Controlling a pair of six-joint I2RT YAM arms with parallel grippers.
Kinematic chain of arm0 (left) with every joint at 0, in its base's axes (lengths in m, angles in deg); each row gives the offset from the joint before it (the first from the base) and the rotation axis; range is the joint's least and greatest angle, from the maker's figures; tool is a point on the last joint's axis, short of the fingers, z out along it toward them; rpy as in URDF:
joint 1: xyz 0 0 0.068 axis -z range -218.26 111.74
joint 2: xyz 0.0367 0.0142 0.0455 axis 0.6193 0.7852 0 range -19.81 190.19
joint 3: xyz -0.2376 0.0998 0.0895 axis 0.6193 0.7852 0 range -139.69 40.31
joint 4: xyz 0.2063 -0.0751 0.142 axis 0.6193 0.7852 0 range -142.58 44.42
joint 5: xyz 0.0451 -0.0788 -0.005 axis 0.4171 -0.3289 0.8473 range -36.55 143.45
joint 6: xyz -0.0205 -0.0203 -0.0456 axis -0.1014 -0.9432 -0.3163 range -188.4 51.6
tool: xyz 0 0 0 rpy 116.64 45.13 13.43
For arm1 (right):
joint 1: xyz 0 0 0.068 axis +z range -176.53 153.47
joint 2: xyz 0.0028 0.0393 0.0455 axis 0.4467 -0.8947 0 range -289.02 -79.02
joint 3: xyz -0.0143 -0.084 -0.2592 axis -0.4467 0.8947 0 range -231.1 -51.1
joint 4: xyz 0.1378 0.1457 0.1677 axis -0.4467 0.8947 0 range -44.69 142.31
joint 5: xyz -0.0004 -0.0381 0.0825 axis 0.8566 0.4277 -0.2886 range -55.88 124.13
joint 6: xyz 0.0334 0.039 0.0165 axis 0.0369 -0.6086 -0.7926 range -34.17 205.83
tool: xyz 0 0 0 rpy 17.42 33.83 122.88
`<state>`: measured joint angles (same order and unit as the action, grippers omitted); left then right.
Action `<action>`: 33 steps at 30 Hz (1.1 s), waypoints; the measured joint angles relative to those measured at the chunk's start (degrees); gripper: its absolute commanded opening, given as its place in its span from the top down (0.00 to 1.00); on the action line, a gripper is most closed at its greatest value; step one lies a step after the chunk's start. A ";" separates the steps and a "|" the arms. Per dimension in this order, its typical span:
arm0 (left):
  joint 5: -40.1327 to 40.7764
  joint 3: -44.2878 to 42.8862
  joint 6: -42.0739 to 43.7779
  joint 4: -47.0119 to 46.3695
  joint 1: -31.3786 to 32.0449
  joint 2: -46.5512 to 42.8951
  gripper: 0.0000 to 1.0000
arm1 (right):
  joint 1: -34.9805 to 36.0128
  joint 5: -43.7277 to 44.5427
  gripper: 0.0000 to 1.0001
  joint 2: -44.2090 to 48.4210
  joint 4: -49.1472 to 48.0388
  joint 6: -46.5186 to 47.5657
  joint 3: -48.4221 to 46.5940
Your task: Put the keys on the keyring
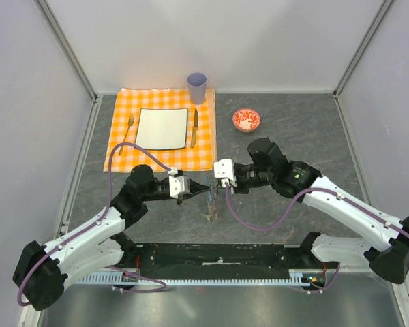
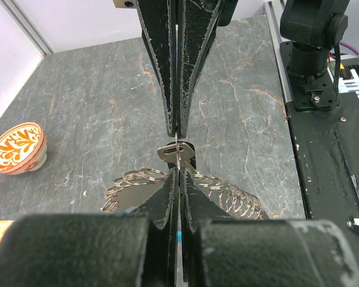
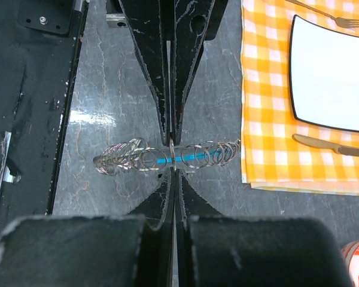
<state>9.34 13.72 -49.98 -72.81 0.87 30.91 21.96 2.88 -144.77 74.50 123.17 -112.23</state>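
The keyring (image 1: 210,203), a loop of grey wire rings with a blue segment (image 3: 167,161), hangs above the table between my two grippers, which meet tip to tip. My left gripper (image 1: 202,189) is shut on it; a blue sliver shows between its fingers in the left wrist view (image 2: 178,174). My right gripper (image 1: 216,184) is shut on one thin ring of the coil (image 3: 173,169). A small key (image 2: 175,153) with a silvery part sits right at the meeting fingertips. I cannot tell which gripper bears it.
An orange checked cloth (image 1: 123,158) at the back left carries a white plate (image 1: 162,128), a fork (image 1: 129,127), a table knife (image 1: 194,127) and a purple cup (image 1: 197,87). A red bowl (image 1: 246,120) stands at the back right. The black base rail (image 1: 218,257) runs along the near edge.
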 measured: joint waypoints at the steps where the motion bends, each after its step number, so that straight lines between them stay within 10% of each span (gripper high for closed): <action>1: 0.00 0.00 -0.13 -0.02 0.00 0.00 0.98 | 0.00 0.00 1.00 0.00 0.02 0.00 0.00; 33: -0.44 0.00 -1.95 -1.05 -0.04 0.22 0.98 | 0.42 -1.60 1.00 -0.81 -1.31 -1.09 0.00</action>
<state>8.90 13.72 -51.93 -73.86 0.83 31.13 22.37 1.29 -145.58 73.19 122.08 -112.23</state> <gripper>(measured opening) 0.025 0.007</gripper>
